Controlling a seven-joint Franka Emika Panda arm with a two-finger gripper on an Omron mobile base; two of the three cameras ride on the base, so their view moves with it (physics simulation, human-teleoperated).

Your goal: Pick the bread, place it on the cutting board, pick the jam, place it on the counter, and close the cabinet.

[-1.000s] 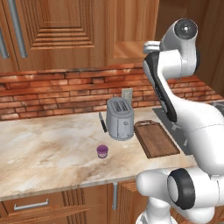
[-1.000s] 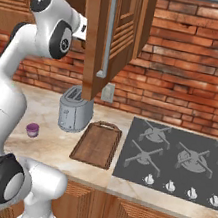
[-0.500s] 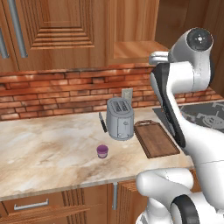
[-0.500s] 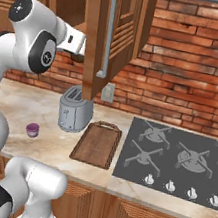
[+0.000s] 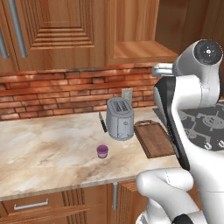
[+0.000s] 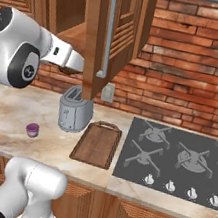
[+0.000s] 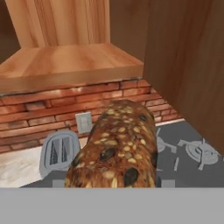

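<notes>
Hand view: bread (image 7: 116, 148) gripped in the hand.

No readable text or labels anywhere.

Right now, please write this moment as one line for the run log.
gripper: shut on bread | bread: held up near open cabinet | cutting board: bare | jam: on counter, left of toaster

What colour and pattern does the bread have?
The bread is reddish-brown, speckled with pale and dark seeds; it shows best in the hand view.
</notes>
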